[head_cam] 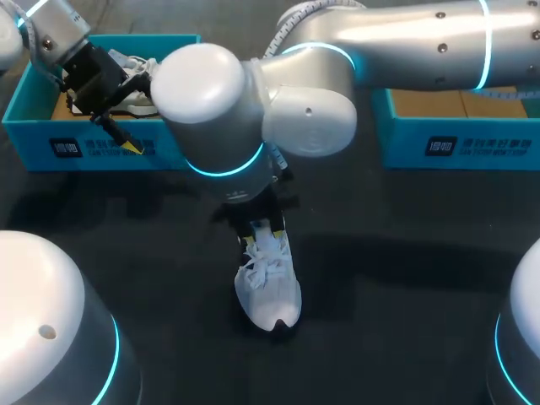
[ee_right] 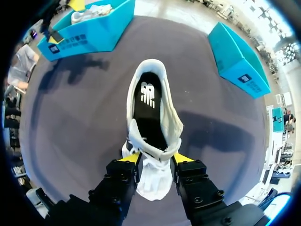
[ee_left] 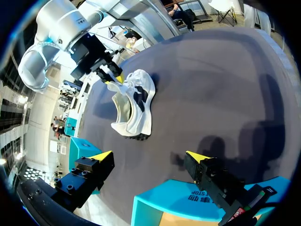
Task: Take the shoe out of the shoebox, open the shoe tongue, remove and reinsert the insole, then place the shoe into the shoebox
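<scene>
My right gripper (ee_right: 156, 159) is clamped on the shoe tongue (ee_right: 154, 181), one yellow-tipped finger pressing on each side of the white flap. The tongue is pulled up and back, away from the opening of the white shoe (ee_right: 171, 117). Inside the shoe, the black insole (ee_right: 149, 113) lies flat with a white mark near the heel. The shoe stands on its sole on the dark table (head_cam: 405, 278), roughly in the middle, between the two boxes and outside both. The right arm comes in from the right and bends down over the shoe.

My left gripper (ee_left: 149, 157) holds nothing, and its fingers are spread wide. It hangs above the front wall of the left teal shoebox (head_cam: 34, 110), well apart from the shoe on the table. A second white shoe (head_cam: 142, 63) sits inside that box. The right teal shoebox (head_cam: 456, 143) stands at the far right of the table, showing its brown cardboard floor.
</scene>
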`<state>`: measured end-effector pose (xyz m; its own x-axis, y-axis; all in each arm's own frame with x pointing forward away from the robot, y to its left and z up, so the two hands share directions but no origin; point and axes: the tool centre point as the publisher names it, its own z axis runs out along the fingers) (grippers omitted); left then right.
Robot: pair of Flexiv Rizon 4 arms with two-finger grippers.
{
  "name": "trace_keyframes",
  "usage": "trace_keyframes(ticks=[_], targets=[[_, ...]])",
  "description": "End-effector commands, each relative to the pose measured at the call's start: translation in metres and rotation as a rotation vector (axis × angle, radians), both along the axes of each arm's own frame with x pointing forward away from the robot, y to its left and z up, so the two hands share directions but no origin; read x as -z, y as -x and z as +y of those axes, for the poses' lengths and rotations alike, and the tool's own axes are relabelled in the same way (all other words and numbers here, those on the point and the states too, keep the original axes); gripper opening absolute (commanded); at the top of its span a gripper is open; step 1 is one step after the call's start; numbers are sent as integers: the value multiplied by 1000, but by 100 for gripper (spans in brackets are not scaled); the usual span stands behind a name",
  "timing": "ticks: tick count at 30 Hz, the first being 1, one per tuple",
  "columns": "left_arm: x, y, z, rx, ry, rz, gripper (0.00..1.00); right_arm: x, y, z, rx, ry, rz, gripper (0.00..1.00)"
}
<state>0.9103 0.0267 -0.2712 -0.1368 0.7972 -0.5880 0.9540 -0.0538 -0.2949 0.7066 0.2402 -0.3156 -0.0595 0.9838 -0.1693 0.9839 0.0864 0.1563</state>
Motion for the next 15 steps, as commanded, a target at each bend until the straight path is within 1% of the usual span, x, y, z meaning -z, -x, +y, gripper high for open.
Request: trace_keyframes(ticks=[1,2,4,5,6,11,15], targets=[[-1,0,0,0,-3,-1,100,7,-1,0,100,-25,-16,36],[-1,0,0,0,-3,-1,100,8,-5,-1,98,-28,-13,34],[-1,0,0,0,-3,-1,100,8,-5,-1,98,-29,-12,33],[-1,0,0,0,-3,-1,100,8,-9,-3,99,-32,-12,29],[-1,0,0,0,-3,-1,100,7,-10,-3,99,-32,-11,29],[-1,0,0,0,-3,-1,100,5,-14,1,94,-32,-7,28],[-1,0,0,0,-3,-1,100,10,-16,0,97,-41,4,28]])
